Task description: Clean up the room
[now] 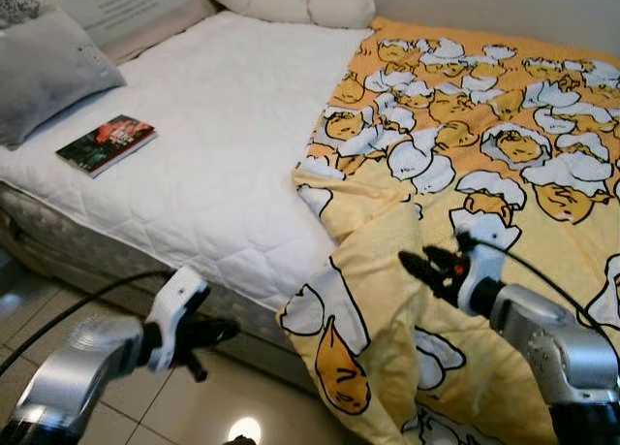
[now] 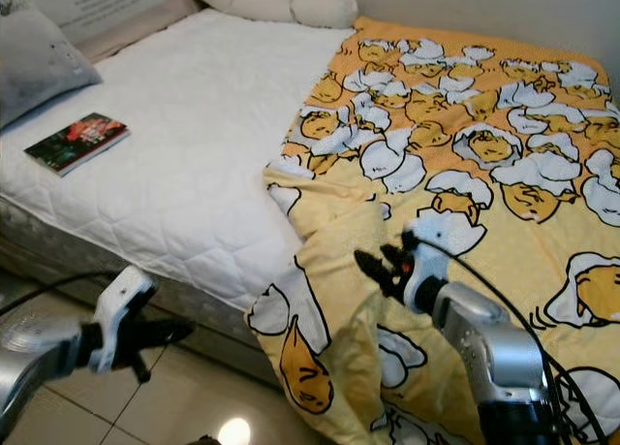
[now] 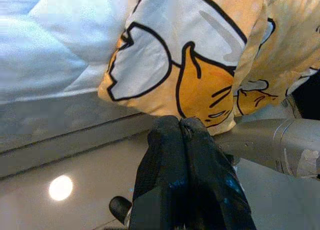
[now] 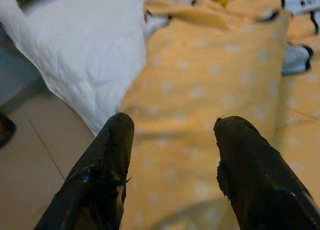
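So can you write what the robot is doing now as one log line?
left hand: shut, low beside bed | right hand: open, over yellow blanket | book: on white mattress | blanket: hangs off bed edge

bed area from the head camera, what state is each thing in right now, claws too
yellow egg-print blanket: rumpled, covering one side of the bed, corner hanging over the edge
white quilted mattress: uncovered
dark paperback book: closed, flat on the mattress
grey pillow: lying at the head end
left claw: shut, empty, near the hanging corner
right claw: open, over the blanket
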### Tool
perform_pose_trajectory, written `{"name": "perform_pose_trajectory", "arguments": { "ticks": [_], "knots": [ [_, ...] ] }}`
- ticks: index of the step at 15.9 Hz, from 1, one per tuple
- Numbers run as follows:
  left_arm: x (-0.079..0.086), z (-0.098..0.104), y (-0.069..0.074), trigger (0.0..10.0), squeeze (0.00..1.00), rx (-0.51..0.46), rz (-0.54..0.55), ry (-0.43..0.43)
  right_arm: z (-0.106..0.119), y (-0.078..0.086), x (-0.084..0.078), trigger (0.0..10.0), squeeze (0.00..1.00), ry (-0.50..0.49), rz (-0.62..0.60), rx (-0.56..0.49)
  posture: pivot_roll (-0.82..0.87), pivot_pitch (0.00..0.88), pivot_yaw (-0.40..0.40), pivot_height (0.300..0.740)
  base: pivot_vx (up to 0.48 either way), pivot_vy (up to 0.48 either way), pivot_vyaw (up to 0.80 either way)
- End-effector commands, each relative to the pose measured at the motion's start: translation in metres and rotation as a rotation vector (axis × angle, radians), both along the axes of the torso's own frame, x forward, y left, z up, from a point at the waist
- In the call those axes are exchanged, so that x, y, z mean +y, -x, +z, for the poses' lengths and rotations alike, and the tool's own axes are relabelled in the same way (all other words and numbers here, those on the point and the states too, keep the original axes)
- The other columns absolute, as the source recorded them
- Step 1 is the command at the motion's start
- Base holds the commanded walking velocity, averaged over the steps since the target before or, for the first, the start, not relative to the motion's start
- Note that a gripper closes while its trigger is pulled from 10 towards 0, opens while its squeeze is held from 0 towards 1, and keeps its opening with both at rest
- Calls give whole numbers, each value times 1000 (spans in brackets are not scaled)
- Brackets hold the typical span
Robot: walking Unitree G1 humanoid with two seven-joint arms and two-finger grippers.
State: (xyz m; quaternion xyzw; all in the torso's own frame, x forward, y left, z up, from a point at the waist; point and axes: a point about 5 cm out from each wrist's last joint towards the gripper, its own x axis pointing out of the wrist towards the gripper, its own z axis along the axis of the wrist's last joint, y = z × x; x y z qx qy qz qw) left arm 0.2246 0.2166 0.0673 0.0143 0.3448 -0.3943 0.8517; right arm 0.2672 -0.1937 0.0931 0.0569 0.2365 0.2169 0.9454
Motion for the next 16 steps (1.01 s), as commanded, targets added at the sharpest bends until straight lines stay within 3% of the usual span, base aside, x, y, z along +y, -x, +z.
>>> {"name": "perform_pose_trajectory", "arguments": {
  "ticks": [1,2,4,6,8,10,14,15,16],
  "knots": [
    [-1,10,-4,0,0,-86,27,-23,2,1,-3,10000,0,50,-32,-14,-92,0,-12,740,0,0,0],
    [-3,14,-9,9451,0,-183,91,-65,-1,2,-6,10000,0,73,-105,-10,-94,0,-12,740,0,0,0],
    [-8,28,-27,10000,0,-367,257,-113,-6,9,-3,10000,0,92,-171,-18,-110,0,-3,740,0,0,0],
    [-14,40,-32,10000,0,-441,354,-94,-10,16,3,10000,0,97,-201,-21,-122,0,6,740,0,0,0],
    [-13,43,-32,10000,0,-471,456,-137,-16,22,7,10000,0,76,-287,6,-126,0,14,740,0,313,0],
    [-7,46,-17,10000,0,-497,571,-203,-18,28,7,10000,0,68,-351,8,-118,0,16,740,0,358,-588],
    [-3,42,7,10000,0,-442,711,-174,-20,36,11,10000,0,42,-387,22,-108,0,2,740,0,361,-592],
    [-5,39,12,10000,86,-424,717,-174,-19,37,14,10000,502,19,-390,24,-109,0,2,740,0,368,-594],
    [-8,37,16,10000,988,-408,716,-170,-18,39,16,10000,1000,0,-395,25,-112,0,-1,740,0,356,-431]
  ]
}}
